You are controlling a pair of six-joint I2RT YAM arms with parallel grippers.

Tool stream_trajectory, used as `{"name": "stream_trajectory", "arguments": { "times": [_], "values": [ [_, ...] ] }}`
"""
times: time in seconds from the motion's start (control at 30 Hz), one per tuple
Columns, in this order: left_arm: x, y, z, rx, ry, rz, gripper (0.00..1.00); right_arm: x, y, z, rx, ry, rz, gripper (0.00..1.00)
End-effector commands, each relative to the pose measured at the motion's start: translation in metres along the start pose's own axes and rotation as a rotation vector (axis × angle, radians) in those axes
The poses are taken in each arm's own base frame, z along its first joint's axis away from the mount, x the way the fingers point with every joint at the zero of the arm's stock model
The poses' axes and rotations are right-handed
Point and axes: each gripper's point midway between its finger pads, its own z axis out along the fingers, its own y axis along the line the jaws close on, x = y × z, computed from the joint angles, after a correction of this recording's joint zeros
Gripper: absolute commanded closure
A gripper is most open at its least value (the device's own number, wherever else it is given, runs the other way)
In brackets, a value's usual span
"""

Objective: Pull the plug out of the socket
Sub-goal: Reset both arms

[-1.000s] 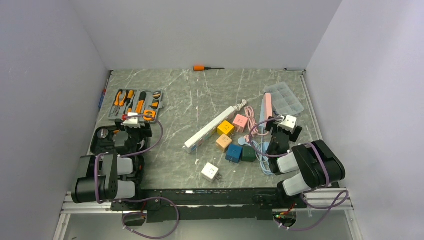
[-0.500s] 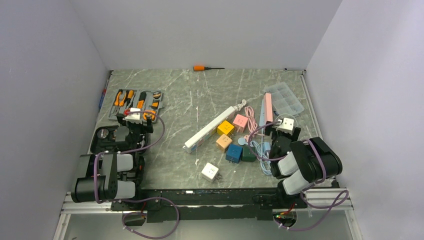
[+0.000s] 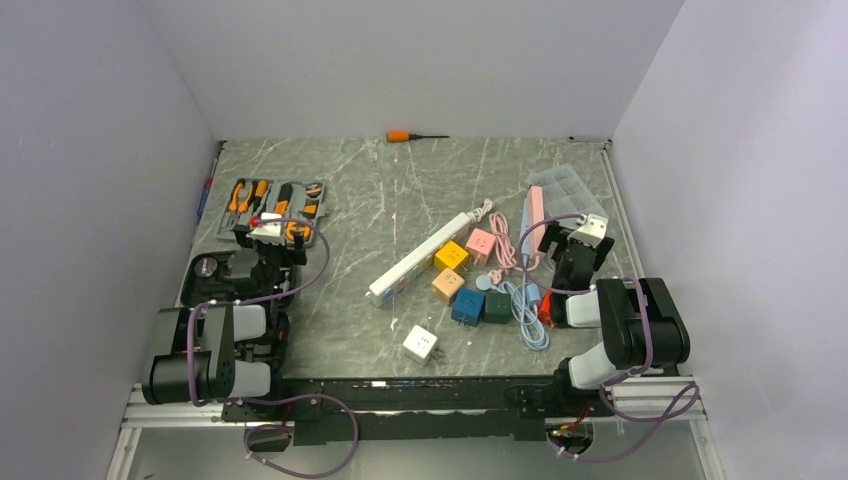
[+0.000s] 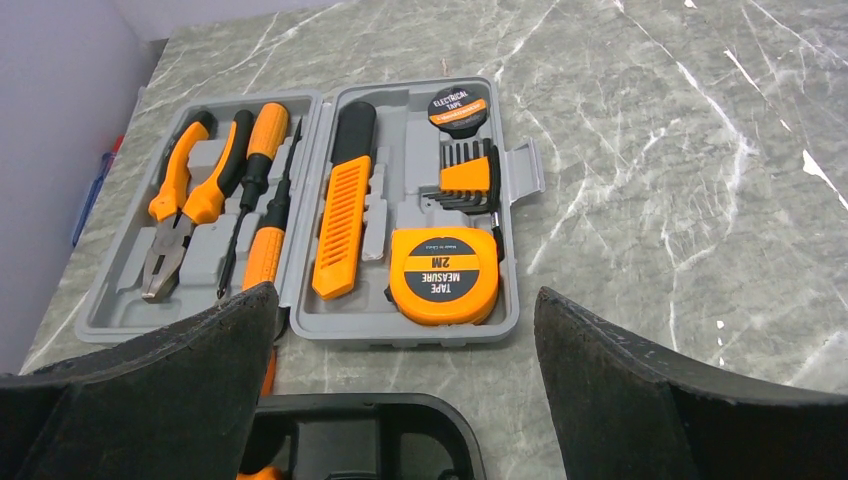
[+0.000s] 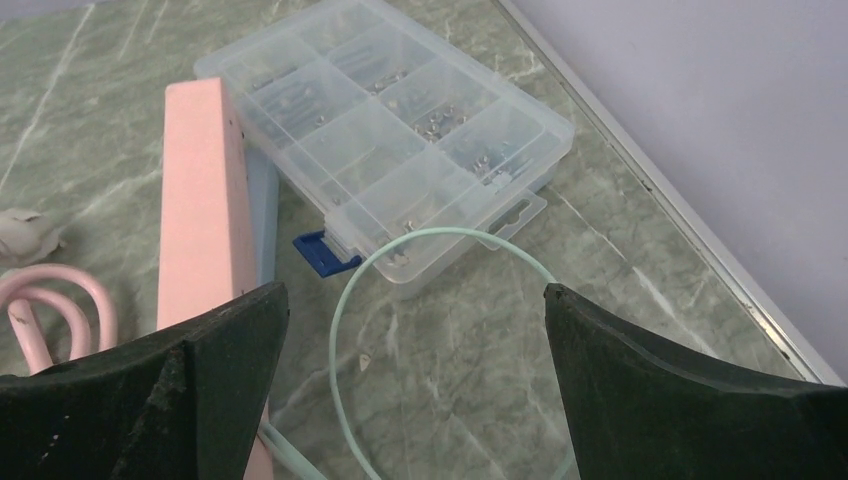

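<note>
**Change of state.** The right gripper [image 5: 410, 292] has turned slightly. It now faces the pink strip [image 5: 205, 190] and the clear box [image 5: 390, 130]. Its jaws stand fully apart and hold nothing. The left gripper [image 4: 405, 293] has crept toward the tool case [image 4: 330, 325], equally wide and empty. Nothing is touched, so this is judged to be the approach only.

**Orientation.** The pink strip lies at the table's right, just left of the box, with its long axis running near to far. The white strip [image 3: 425, 252] lies at centre on a diagonal, near-left to far-right. Which strip holds a seated plug cannot be told.
</note>
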Motion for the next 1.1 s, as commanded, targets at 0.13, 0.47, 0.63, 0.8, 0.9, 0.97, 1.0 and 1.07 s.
{"name": "stream_trajectory", "arguments": {
  "times": [0.13, 0.47, 0.63, 0.8, 0.9, 0.97, 1.0, 1.07],
  "values": [
    [-0.0098, -0.0007, 0.0033, 0.006, -0.032, 0.006, 0.01, -0.0069, 0.0059, -0.0024, -0.033, -0.023, 0.036, 0.00],
    [-0.0084, -0.0006, 0.0048, 0.008, -0.022, 0.007, 0.01, -0.0068, 0.0057, -0.0024, -0.032, -0.022, 0.036, 0.00],
    [-0.0084, -0.0006, 0.0053, 0.008, -0.022, 0.006, 0.01, -0.0066, 0.0057, -0.0025, -0.033, -0.022, 0.036, 0.00],
    [-0.0087, -0.0005, 0.0053, 0.008, -0.023, 0.009, 0.01, -0.0066, 0.0059, -0.0023, -0.033, -0.022, 0.036, 0.00],
    [-0.0091, -0.0004, 0.0052, 0.006, -0.024, 0.010, 0.01, -0.0066, 0.0058, -0.0025, -0.033, -0.022, 0.036, 0.00],
    [-0.0084, -0.0008, 0.0050, 0.008, -0.022, 0.009, 0.01, -0.0066, 0.0057, -0.0024, -0.032, -0.022, 0.035, 0.00],
    [-0.0083, -0.0008, 0.0050, 0.008, -0.022, 0.009, 0.01, -0.0065, 0.0054, -0.0024, -0.032, -0.022, 0.035, 0.00],
    [-0.0086, -0.0013, 0.0050, 0.010, -0.023, 0.009, 0.01, -0.0065, 0.0056, -0.0024, -0.032, -0.022, 0.036, 0.00]
  ]
}}
